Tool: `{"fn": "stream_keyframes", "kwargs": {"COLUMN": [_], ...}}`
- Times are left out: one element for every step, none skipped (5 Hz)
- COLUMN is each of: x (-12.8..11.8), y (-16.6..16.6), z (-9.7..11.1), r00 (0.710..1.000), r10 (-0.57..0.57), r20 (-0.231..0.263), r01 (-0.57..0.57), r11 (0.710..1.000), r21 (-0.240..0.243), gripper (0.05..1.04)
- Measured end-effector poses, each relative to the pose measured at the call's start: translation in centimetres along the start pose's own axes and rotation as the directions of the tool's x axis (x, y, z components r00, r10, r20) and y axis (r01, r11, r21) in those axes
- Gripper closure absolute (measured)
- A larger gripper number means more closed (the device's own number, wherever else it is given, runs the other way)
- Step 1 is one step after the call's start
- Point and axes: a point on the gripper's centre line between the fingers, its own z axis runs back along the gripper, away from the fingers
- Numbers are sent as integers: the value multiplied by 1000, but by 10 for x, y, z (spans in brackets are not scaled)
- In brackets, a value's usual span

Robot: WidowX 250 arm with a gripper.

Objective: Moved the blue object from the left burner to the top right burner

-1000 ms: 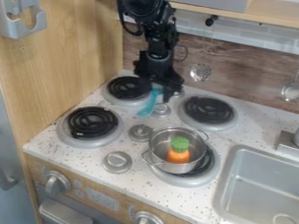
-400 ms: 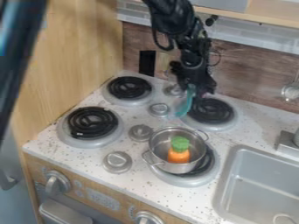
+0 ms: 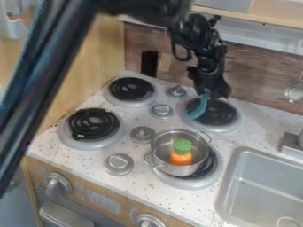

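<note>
Gripper [image 3: 213, 93] at the back right burner [image 3: 228, 127], hanging down above its rear part. Pinching the upper end of the blue object [image 3: 199, 110]; the fingers are closed on it. Object is slender and curved, slanting from the gripper down toward the viewer and to the view's left. Its lower end overlaps the left side of the burner; cannot tell whether it touches.

Arm [image 3: 207, 48] drops in from the top edge, black, jointed. A thick dark bar [image 3: 50, 66] cuts diagonally across the upper left of the view, blurred.

Between the left and right burners, a line of four grey knobs [image 3: 161, 111] on the speckled white stovetop [image 3: 133, 188]. Back left burner [image 3: 131, 90] and front left burner [image 3: 93, 124]: black coils, pale rims. On the front right burner [image 3: 177, 182], a metal pot [image 3: 164, 148] with two looped handles; inside it, an orange thing with a green top [image 3: 181, 158].

Farther out: grey sink [image 3: 260, 188] at lower right, part of a grey fixture [image 3: 291, 144] at its back edge. Brown wood-look backsplash [image 3: 254, 66] behind, metal utensil [image 3: 294, 91] against it at the right edge. Wooden side panel [image 3: 103, 55] at left. Along the front face, two larger knobs [image 3: 58, 185] and a pale display [image 3: 105, 201] between them.
</note>
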Motion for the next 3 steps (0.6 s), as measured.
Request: {"fn": "stream_keyframes", "kwargs": {"x": [0, -26, -21], "y": [-1, -2, 5], "z": [-1, -8, 28], "r00": [1000, 998, 997], "r10": [17, 44, 73], "r20": [-4, -54, -5], "r01": [-17, -42, -72], "r11": [1000, 999, 994], "r21": [9, 34, 79], "gripper": [288, 68, 73]}}
